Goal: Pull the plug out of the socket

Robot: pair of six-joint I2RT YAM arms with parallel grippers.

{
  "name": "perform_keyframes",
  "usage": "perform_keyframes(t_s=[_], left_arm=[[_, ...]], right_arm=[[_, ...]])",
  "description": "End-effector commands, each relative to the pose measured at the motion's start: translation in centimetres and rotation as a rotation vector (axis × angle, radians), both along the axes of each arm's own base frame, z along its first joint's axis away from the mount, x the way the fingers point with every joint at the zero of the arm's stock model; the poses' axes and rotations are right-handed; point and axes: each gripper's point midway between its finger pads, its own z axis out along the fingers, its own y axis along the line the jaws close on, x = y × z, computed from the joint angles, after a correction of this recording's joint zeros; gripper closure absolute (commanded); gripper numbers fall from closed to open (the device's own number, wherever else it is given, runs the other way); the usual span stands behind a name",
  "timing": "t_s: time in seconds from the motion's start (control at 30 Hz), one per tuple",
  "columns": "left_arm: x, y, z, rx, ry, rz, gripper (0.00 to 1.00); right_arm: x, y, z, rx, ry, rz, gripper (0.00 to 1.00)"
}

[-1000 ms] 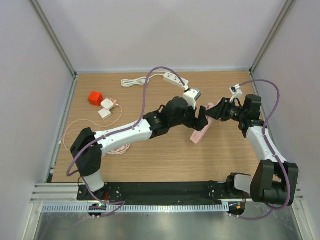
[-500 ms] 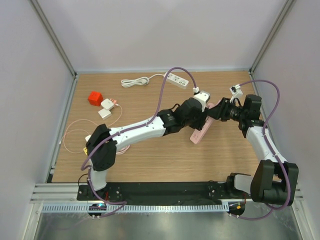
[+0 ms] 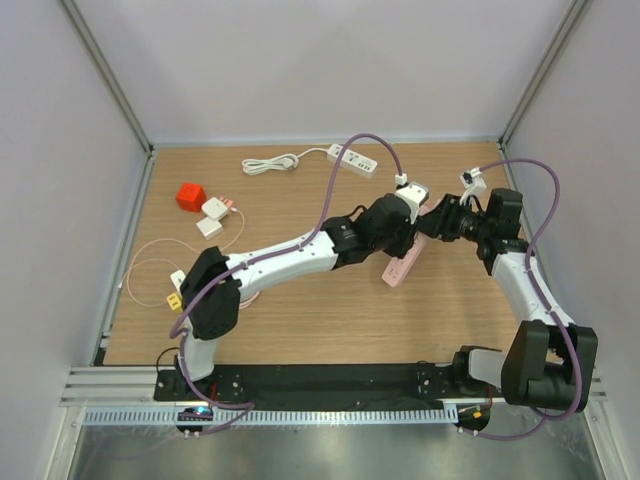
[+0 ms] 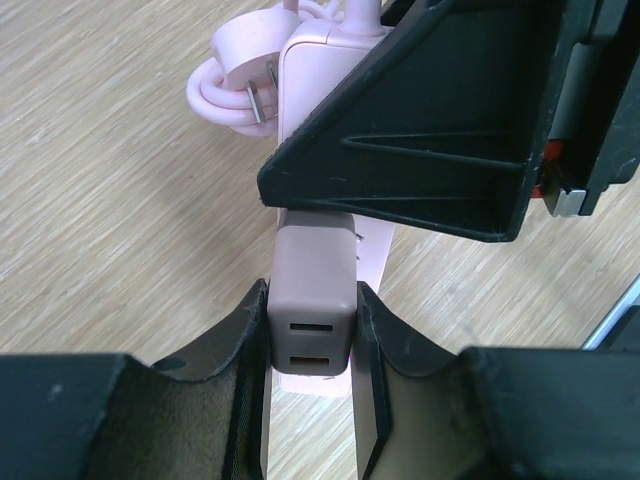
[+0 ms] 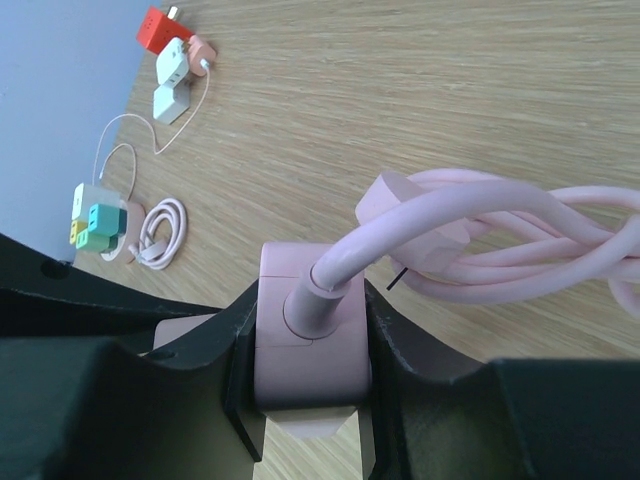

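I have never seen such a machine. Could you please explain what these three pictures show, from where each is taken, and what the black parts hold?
The machine is a white left arm and a white right arm, bolted at the near edge of a wooden table. The wide picture looks down from above; each close picture comes from a camera on one wrist. The left gripper is closed on a dusty-pink block-shaped plug, which stands on a pale pink plastic power strip. The right gripper clamps that strip's end, where its pink cable leaves. Elsewhere lie a white power strip, a red cube and small white adapters.
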Motion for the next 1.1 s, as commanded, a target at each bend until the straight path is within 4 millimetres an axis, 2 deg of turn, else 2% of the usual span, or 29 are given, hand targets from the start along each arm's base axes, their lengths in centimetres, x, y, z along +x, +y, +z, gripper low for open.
perform_keyframes(t_s=[0.0, 0.07, 0.13, 0.2, 0.37, 0.6, 0.73, 0.8, 0.83, 0.87, 0.9, 0.93, 0.97, 1.03, 1.07], left_arm=[[0.8, 1.1, 3.6, -0.050, -0.082, 0.061, 1.00], [1.3, 2.7, 3.3, -0.022, -0.124, 0.110, 1.00], [1.3, 4.0, 4.9, -0.036, -0.161, 0.136, 1.00], [1.1, 4.9, 5.4, -0.034, -0.179, 0.138, 1.00], [0.1, 5.4, 6.0, -0.043, -0.180, 0.088, 1.00], [-1.1, 5.8, 5.8, -0.065, -0.150, 0.012, 1.00], [-1.2, 6.5, 6.0, -0.074, -0.147, 0.014, 1.00], [-1.1, 7.4, 5.7, -0.066, -0.148, 0.030, 1.00], [-0.5, 8.1, 5.7, -0.062, -0.147, 0.052, 1.00], [-0.4, 8.9, 4.7, -0.047, -0.133, 0.073, 1.00], [-0.1, 9.8, 5.2, -0.062, -0.133, 0.093, 1.00], [1.2, 11.5, 4.8, -0.063, -0.119, 0.143, 1.00], [1.6, 12.4, 4.5, -0.079, -0.092, 0.174, 1.00], [2.6, 15.2, 3.7, -0.115, -0.047, 0.239, 1.00], [4.4, 17.6, 3.5, -0.164, 0.000, 0.322, 1.00]], right_arm=[[2.5, -2.6, 3.2, -0.128, -0.138, -0.138, 0.99], [2.7, -3.8, 3.2, -0.173, -0.145, -0.207, 0.99], [3.0, -4.8, 3.0, -0.205, -0.147, -0.269, 0.99], [3.0, -5.0, 3.3, -0.210, -0.159, -0.287, 0.99], [3.1, -5.2, 3.4, -0.214, -0.166, -0.296, 0.99], [3.1, -5.4, 3.4, -0.222, -0.175, -0.305, 0.99], [3.1, -5.3, 3.4, -0.222, -0.177, -0.302, 0.99], [3.0, -5.2, 3.5, -0.219, -0.182, -0.293, 0.99], [3.0, -5.1, 3.6, -0.219, -0.186, -0.287, 0.99], [2.9, -5.0, 3.6, -0.218, -0.188, -0.279, 0.99], [2.8, -4.8, 3.7, -0.216, -0.194, -0.265, 0.99], [2.6, -4.2, 3.9, -0.208, -0.205, -0.228, 0.99], [2.3, -3.9, 4.1, -0.202, -0.215, -0.199, 0.99], [1.6, -2.8, 4.4, -0.187, -0.239, -0.119, 0.99], [1.4, -2.5, 4.5, -0.184, -0.243, -0.101, 0.99]])
